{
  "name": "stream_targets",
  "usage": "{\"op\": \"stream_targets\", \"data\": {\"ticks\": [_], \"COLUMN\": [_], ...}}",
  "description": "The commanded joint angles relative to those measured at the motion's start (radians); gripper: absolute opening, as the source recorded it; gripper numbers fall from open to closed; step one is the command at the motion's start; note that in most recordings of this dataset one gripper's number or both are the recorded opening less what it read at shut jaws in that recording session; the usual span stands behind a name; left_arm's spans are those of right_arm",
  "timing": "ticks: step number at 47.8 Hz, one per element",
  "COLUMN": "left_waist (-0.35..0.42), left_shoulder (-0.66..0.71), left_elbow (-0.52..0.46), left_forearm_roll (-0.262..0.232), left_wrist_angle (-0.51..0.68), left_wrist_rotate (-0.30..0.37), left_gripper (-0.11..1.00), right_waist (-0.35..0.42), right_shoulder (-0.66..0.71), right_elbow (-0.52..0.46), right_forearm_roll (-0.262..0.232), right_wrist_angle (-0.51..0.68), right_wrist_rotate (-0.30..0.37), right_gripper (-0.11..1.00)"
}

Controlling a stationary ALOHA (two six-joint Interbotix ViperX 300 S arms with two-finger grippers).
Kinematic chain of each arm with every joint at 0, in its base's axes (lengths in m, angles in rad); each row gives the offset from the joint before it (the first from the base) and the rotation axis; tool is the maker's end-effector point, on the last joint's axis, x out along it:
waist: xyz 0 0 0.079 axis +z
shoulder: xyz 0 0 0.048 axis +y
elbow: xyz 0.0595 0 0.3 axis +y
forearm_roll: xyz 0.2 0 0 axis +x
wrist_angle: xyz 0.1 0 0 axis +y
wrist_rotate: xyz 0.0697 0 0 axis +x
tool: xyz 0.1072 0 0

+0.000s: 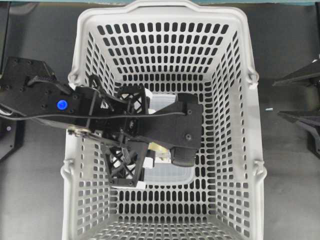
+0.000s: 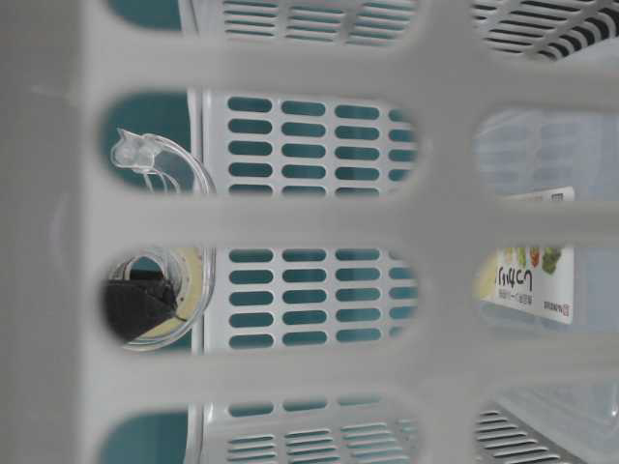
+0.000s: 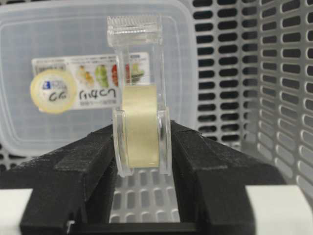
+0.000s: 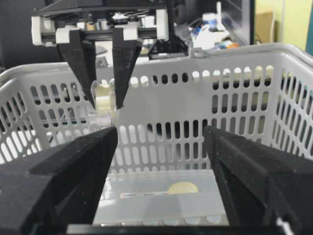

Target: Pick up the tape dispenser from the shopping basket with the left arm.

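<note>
The tape dispenser (image 3: 141, 122) is clear plastic with a pale yellowish roll. It stands upright between the black pads of my left gripper (image 3: 142, 149), which is shut on it. In the right wrist view the left gripper (image 4: 105, 104) hangs point-down inside the shopping basket (image 4: 220, 51) and holds the dispenser (image 4: 103, 100) above the floor. From overhead my left gripper (image 1: 131, 131) is over the middle of the basket (image 1: 165, 10), and the arm hides the dispenser. At table level the dispenser (image 2: 164, 290) shows through a slot. My right gripper (image 4: 161, 147) is open and empty outside the basket.
A clear food box (image 3: 93, 78) with a yellow-white printed label lies on the basket floor below and behind the dispenser. It also shows overhead (image 1: 170, 175) and in the right wrist view (image 4: 161, 196). The slotted basket walls (image 3: 274, 73) stand close on all sides.
</note>
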Motion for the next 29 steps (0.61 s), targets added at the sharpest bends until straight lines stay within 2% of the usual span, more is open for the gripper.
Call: {"op": "stream_targets", "data": {"ticks": [1,29], "left_waist": [0.002,0.002], "left_shoulder": [-0.023,-0.023], "left_elbow": [-0.023,-0.018], "left_forearm_roll": [0.003,0.003], "left_wrist_angle": [-0.009,-0.015], "left_wrist_rotate": [0.000,0.000], "left_gripper": [0.30,0.30], "right_waist": [0.000,0.000], "right_shoulder": [0.005,0.005], "right_elbow": [-0.008,-0.006], "right_forearm_roll": [0.003,0.003], "right_wrist_angle": [-0.005,-0.005], "right_wrist_rotate": [0.002,-0.002], "right_gripper": [0.69,0.69]}}
